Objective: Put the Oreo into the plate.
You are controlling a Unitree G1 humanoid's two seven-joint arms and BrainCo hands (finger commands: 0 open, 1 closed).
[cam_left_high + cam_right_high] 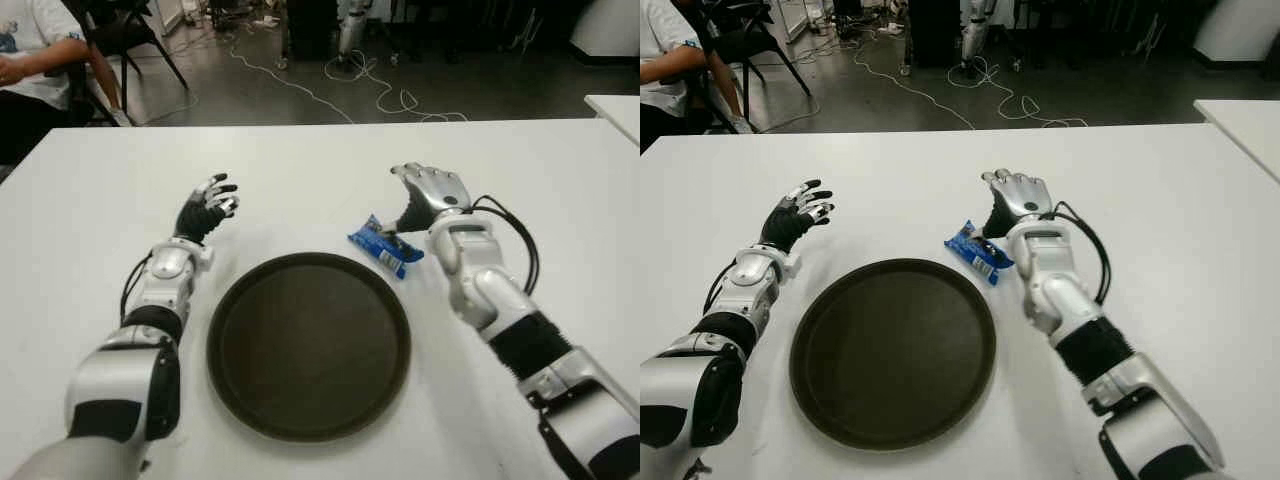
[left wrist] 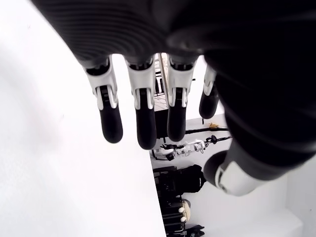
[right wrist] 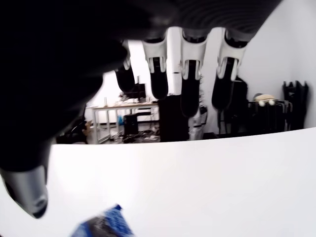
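Note:
A blue Oreo packet [image 1: 385, 246] lies on the white table [image 1: 300, 170], just off the far right rim of a round dark plate [image 1: 309, 343]. My right hand [image 1: 425, 195] hovers right behind and beside the packet, fingers spread and holding nothing; the thumb reaches down close to the packet's far end. In the right wrist view the packet's corner [image 3: 103, 226] shows below the open fingers [image 3: 190, 94]. My left hand [image 1: 207, 208] shows over the table left of the plate, fingers extended and empty.
A seated person [image 1: 30, 50] and chair are beyond the table's far left corner. Cables [image 1: 380, 95] lie on the floor behind the table. Another white table's corner [image 1: 615, 108] shows at the far right.

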